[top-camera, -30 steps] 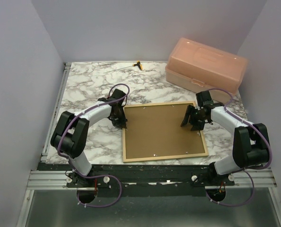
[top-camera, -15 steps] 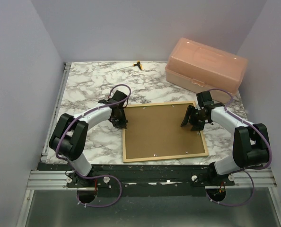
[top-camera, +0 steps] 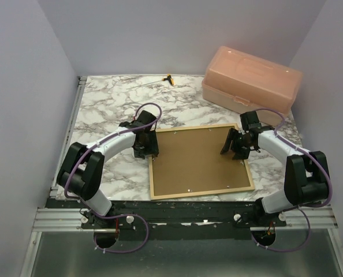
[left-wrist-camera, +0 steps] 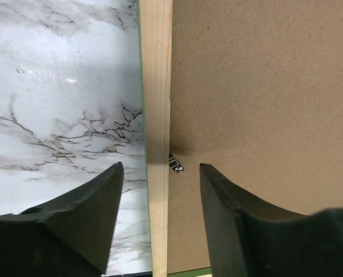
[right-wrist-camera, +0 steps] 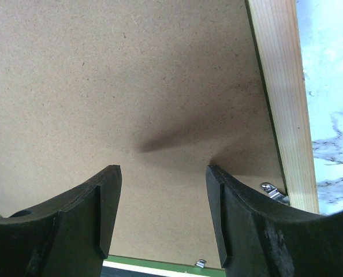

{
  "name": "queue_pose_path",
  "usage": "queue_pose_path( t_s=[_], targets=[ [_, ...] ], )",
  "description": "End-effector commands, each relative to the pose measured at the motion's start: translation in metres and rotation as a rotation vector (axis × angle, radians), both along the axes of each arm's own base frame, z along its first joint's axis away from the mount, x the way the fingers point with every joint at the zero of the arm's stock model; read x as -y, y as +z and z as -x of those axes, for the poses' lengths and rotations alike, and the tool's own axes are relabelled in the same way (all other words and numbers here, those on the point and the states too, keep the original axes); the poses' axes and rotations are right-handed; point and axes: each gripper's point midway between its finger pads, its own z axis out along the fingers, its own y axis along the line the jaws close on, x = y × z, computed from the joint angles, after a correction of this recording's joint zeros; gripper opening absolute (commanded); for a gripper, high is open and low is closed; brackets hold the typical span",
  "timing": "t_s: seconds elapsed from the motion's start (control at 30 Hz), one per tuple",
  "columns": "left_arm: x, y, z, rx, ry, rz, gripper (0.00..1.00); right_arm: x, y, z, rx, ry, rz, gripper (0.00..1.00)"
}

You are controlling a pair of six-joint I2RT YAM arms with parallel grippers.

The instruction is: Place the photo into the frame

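The frame (top-camera: 200,192) lies back up in the middle of the table, its bare wood rails around a brown hardboard backing panel (top-camera: 197,158). The photo is hidden. My left gripper (top-camera: 149,151) is low over the frame's left rail, near its far end. In the left wrist view it (left-wrist-camera: 160,166) is open, its fingers (left-wrist-camera: 96,213) astride the wooden rail (left-wrist-camera: 156,86), with a small metal clip (left-wrist-camera: 175,166) between them. My right gripper (top-camera: 234,149) hangs open just above the panel (right-wrist-camera: 131,75) beside the right rail (right-wrist-camera: 281,86), holding nothing.
A pink plastic box (top-camera: 252,79) stands at the back right, close behind the right arm. A small yellow and black object (top-camera: 170,79) lies at the back edge of the marble table (top-camera: 108,104). More metal clips (right-wrist-camera: 272,190) sit along the frame's rails.
My left gripper has gone from shut to open and shifted slightly nearer along the frame's left rail. The right arm and the frame have not moved.
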Motion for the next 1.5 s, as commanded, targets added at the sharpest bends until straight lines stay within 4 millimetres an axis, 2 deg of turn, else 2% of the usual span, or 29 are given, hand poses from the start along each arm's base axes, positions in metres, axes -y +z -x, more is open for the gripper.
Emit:
queue_pose_path(
  t_s=[0.0, 0.13, 0.17, 0.37, 0.4, 0.47, 0.5, 0.63, 0.8, 0.97, 1.13, 1.23, 1.37, 1.47],
  targets=[
    [0.003, 0.018, 0.001, 0.031, -0.041, 0.019, 0.59, 0.011, 0.005, 0.000, 0.018, -0.040, 0.024, 0.67],
    [0.010, 0.022, 0.011, 0.020, -0.062, 0.078, 0.63, 0.022, 0.014, -0.004, 0.052, -0.093, 0.023, 0.68],
    [0.012, 0.023, 0.015, 0.018, -0.065, 0.097, 0.67, 0.025, 0.017, -0.005, 0.061, -0.105, 0.021, 0.69],
    [0.019, 0.023, 0.037, -0.020, -0.087, 0.181, 0.73, 0.053, 0.034, -0.008, 0.106, -0.207, 0.028, 0.72],
    [0.020, 0.022, 0.041, -0.030, -0.092, 0.192, 0.73, 0.061, 0.036, -0.008, 0.108, -0.241, 0.041, 0.76],
    [0.020, 0.018, 0.048, -0.052, -0.093, 0.206, 0.74, 0.075, 0.036, -0.006, 0.112, -0.284, 0.066, 0.76],
    [0.020, 0.017, 0.052, -0.060, -0.093, 0.215, 0.74, 0.079, 0.034, -0.005, 0.108, -0.302, 0.078, 0.81],
    [0.026, 0.010, 0.062, -0.086, -0.102, 0.259, 0.74, 0.078, 0.018, 0.000, 0.048, -0.323, 0.060, 0.82],
    [0.039, 0.011, 0.065, -0.087, -0.116, 0.346, 0.75, 0.056, -0.006, 0.009, -0.026, -0.278, -0.052, 0.87],
    [0.048, 0.020, 0.054, -0.068, -0.130, 0.372, 0.75, 0.041, -0.008, 0.015, -0.037, -0.230, -0.130, 0.87],
    [0.049, 0.028, 0.031, -0.048, -0.133, 0.392, 0.75, 0.031, -0.010, 0.022, -0.060, -0.192, -0.186, 0.87],
    [0.034, 0.029, 0.012, -0.034, -0.096, 0.387, 0.75, 0.023, -0.010, 0.024, -0.059, -0.181, -0.237, 0.89],
    [0.003, 0.033, -0.017, -0.002, -0.025, 0.332, 0.75, 0.014, -0.015, 0.029, -0.073, -0.173, -0.275, 0.93],
    [-0.018, 0.032, -0.030, 0.000, -0.001, 0.254, 0.77, 0.003, -0.018, 0.030, -0.078, -0.154, -0.291, 0.93]
  ],
)
